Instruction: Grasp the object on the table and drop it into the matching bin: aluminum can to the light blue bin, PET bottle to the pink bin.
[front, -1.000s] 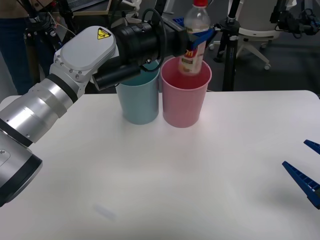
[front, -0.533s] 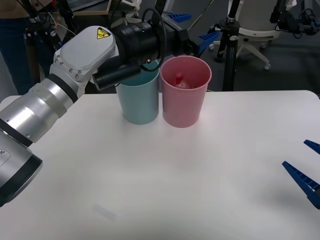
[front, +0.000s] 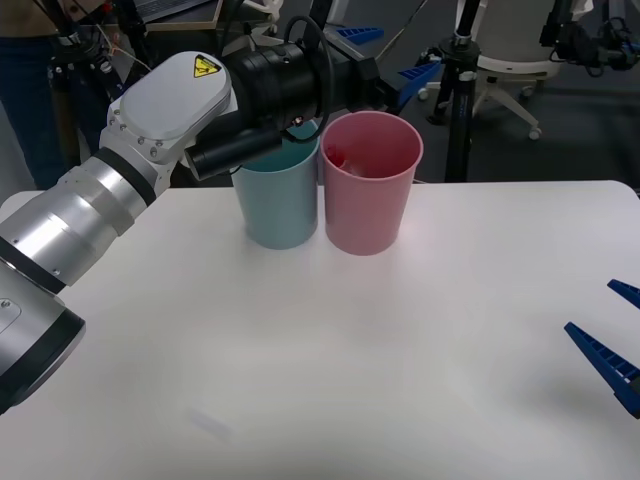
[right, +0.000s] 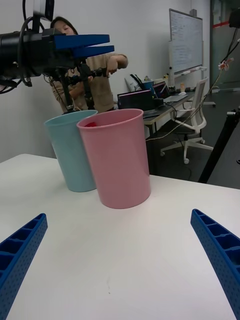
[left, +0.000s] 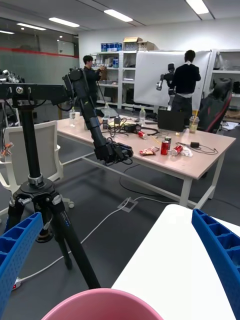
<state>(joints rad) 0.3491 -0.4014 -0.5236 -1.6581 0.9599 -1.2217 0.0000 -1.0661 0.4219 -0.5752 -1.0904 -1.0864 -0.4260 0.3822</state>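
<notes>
The PET bottle lies inside the pink bin (front: 367, 205); only a bit of its red cap (front: 334, 157) shows below the rim, and the rest is hidden. The pink bin (right: 120, 165) stands on the white table (front: 350, 350) at the far middle, touching the light blue bin (front: 280, 205) on its left. My left gripper (front: 388, 55) hangs open and empty just above and behind the pink bin's rim (left: 102, 305). My right gripper (front: 590, 306) rests open and empty low over the table's right edge, well away from both bins.
A black tripod (front: 458, 90) and an office chair (front: 510, 60) stand on the floor just past the table's far edge. My left arm (front: 150, 150) stretches over the table's left side. Bare table lies between the bins and the right gripper.
A second ago my left gripper held the bottle above the pink bin. It has opened, and the bottle has dropped into the bin and settled lower. The right arm stayed put.
</notes>
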